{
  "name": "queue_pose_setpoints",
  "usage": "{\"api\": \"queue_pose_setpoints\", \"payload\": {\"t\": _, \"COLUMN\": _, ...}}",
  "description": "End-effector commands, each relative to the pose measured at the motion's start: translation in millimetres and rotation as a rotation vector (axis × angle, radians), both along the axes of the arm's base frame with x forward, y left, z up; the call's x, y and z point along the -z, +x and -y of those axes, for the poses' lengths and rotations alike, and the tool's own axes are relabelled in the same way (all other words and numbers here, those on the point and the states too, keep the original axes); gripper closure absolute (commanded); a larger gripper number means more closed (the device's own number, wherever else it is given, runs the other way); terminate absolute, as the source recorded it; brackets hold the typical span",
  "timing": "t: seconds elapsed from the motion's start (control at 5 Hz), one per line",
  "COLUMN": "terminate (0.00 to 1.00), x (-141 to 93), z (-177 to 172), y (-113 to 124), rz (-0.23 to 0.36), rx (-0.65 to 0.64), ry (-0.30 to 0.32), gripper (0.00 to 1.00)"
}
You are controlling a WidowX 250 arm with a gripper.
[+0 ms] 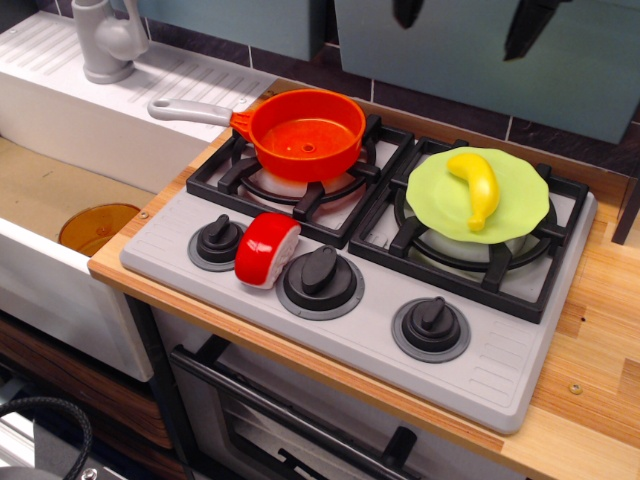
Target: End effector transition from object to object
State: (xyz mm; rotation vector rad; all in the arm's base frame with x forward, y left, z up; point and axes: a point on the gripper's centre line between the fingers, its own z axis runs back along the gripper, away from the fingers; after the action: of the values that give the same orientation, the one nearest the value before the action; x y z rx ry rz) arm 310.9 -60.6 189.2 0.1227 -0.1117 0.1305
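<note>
Only the two dark fingertips of my gripper show at the top edge, one fingertip on the left and one on the right, wide apart and empty. They hang high above the yellow banana, which lies on the green plate on the right burner. An orange pot with a grey handle sits on the left burner. A red can lies on its side beside the left knob.
The grey toy stove has several black knobs along its front. A white sink with a grey tap lies to the left, with an orange disc in it. Wooden counter extends right.
</note>
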Motion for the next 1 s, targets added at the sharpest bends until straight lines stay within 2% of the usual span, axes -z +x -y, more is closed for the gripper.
{"api": "queue_pose_setpoints", "payload": {"t": 0.0, "terminate": 0.00, "x": 20.7, "z": -34.0, "y": -15.2, "rz": 0.151, "rx": 0.043, "ry": -0.049, "gripper": 0.00}}
{"api": "queue_pose_setpoints", "payload": {"t": 0.4, "terminate": 0.00, "x": 70.0, "z": -52.6, "y": -4.1, "rz": 0.265, "rx": 0.088, "ry": -0.069, "gripper": 0.00}}
{"api": "queue_pose_setpoints", "payload": {"t": 0.8, "terminate": 0.00, "x": 96.6, "z": -66.8, "y": 1.6, "rz": 0.327, "rx": 0.109, "ry": -0.056, "gripper": 0.00}}
